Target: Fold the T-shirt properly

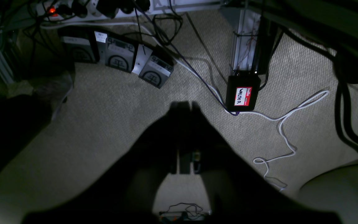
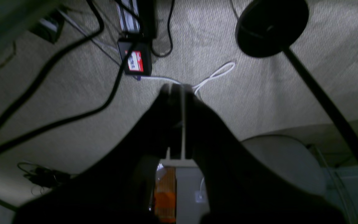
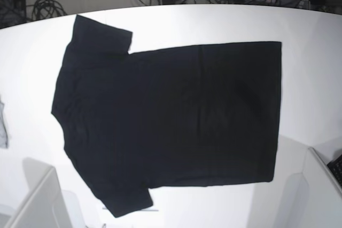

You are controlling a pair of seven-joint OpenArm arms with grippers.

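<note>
— Where's the shirt right now?

— The large black short-sleeved cloth T-shirt (image 3: 171, 121) lies spread flat on the white surface (image 3: 310, 52), plain side up. Its collar end points to the left of the base view, its straight hem to the right, one sleeve toward the far edge and the other toward the near edge.

— And the arms?

— Both show partly at the top edge of the base view. Both wrist cameras look down at the beige woven carpet floor (image 1: 110, 109), off the surface altogether.

— What's the left tool (image 1: 185, 107) doing?

— Its two dark fingers are pressed together, tips nearly meeting, nothing between them. Below it on the floor sits a small black box with a red and white name sticker (image 1: 242, 93), and a thin white cable (image 1: 284, 133) loops beside it.

— The right tool (image 2: 177, 88)?

— Same: fingers drawn together with only a sliver of light between them, gripping nothing. A round black lamp-like base on a dark stem (image 2: 270, 26) stands near it.

— Anything else on the surface?

— A small grey cloth scrap (image 3: 3, 126) at the left edge, well apart from the shirt.
</note>
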